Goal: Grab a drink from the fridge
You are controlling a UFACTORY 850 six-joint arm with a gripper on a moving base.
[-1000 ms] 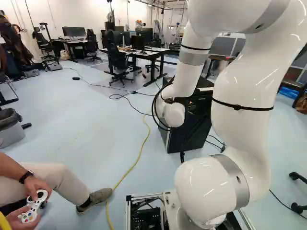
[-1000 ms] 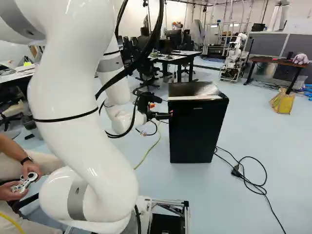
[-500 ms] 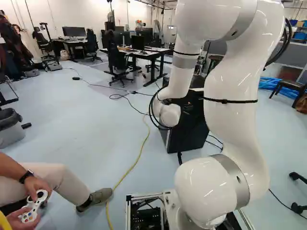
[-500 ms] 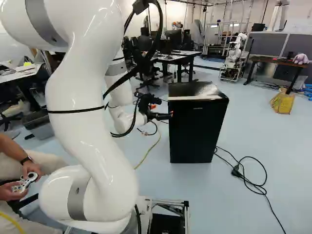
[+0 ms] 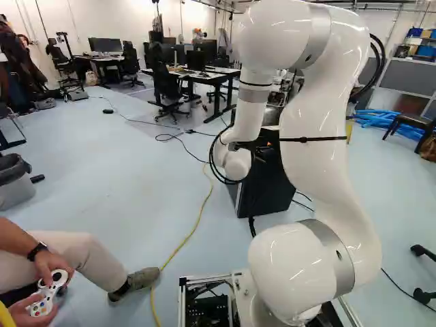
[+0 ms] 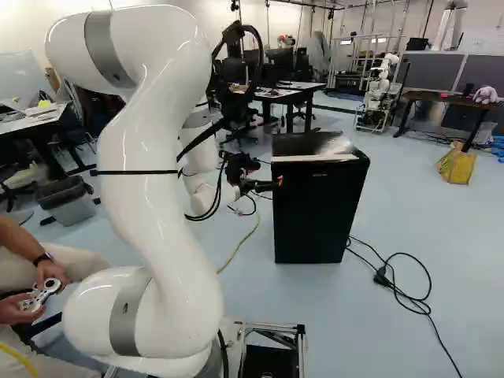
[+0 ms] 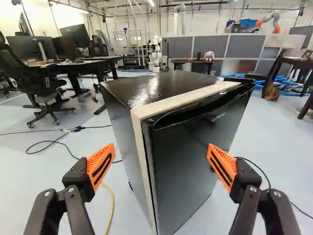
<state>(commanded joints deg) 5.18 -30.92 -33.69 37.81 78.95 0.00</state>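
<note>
One white arm point(image 5: 313, 163), left base view: it rises from its lowest joint point(image 5: 289, 313). Seen from that joint, the black fridge point(image 5: 269, 187) sits between eleven and twelve o'clock, partly behind the arm.
Fridge, right base view: it stands upright at about two o'clock from the joint. The gripper point(image 6: 276, 184) is at its upper part, toward ten o'clock from the fridge's middle; contact there cannot be told.
Gripper, wrist view: it points at the fridge's near corner, at twelve o'clock. The door point(image 7: 188, 166) spreads from twelve toward one and looks shut against the pale rim point(image 7: 183, 98). A desk point(image 7: 73, 67) stands farther off at eleven.
Orange pads point(image 7: 100, 166), wrist view: spread wide apart, with nothing grasped between them; neither visibly presses on the fridge.
Drink: not in sight in any view, presumably inside the fridge.
Step in hand: lining up to open the door, I judge; taking the drink comes later.
Next move: ease one finger to the door's near edge at twelve o'clock, hook behind it, then pull outward. Pushing too hard could shove the fridge or slip off the smooth face.
</note>
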